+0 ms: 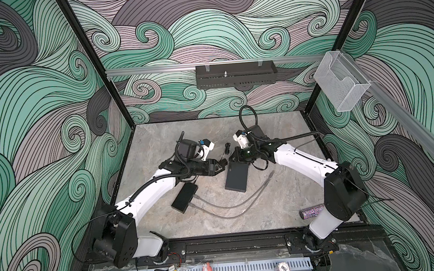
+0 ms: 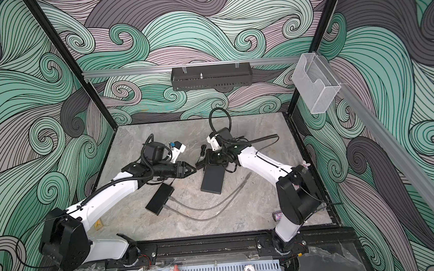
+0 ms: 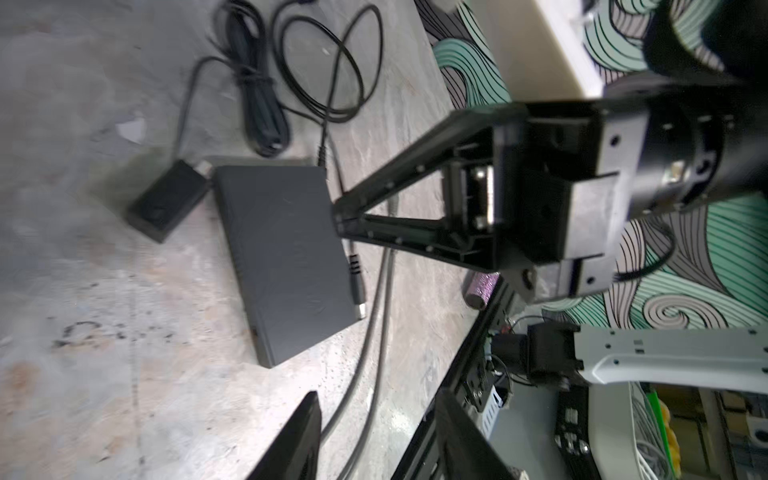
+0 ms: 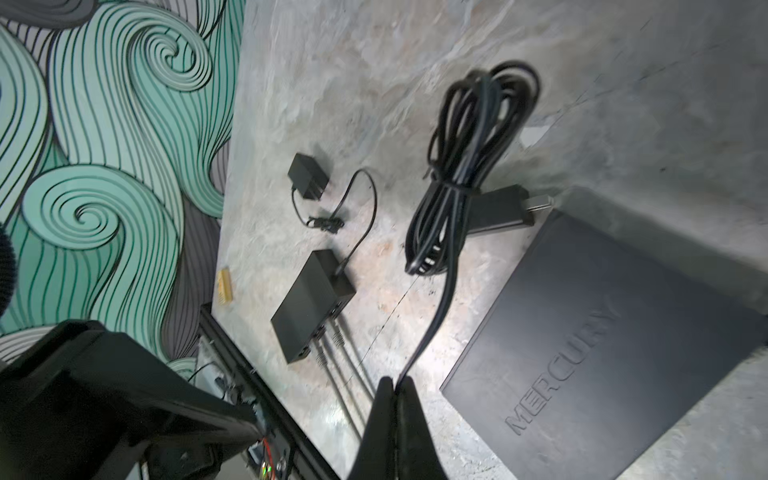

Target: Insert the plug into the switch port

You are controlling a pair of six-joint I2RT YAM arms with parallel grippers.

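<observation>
The switch (image 1: 237,178) is a flat dark grey box marked MERCURY (image 4: 602,345), lying mid-table. My right gripper (image 4: 395,380) is shut on a thin black cable just behind its barrel plug (image 3: 356,282). The plug hangs with its silver tip down, over the switch's long edge (image 3: 286,249). In the right wrist view the plug is hidden. The cable runs back to a tied black bundle (image 4: 465,166). My left gripper (image 3: 378,415) is open with nothing between its fingers. In both top views its tips (image 1: 224,164) nearly meet the right gripper (image 1: 230,161).
A black power adapter (image 3: 166,208) lies against the switch's far end. A smaller black hub (image 1: 185,198) has two grey cables (image 1: 229,206) plugged in, curving across the front. A small adapter (image 4: 307,174) lies near the left wall. A glittery cylinder (image 1: 312,211) sits by the right arm's base.
</observation>
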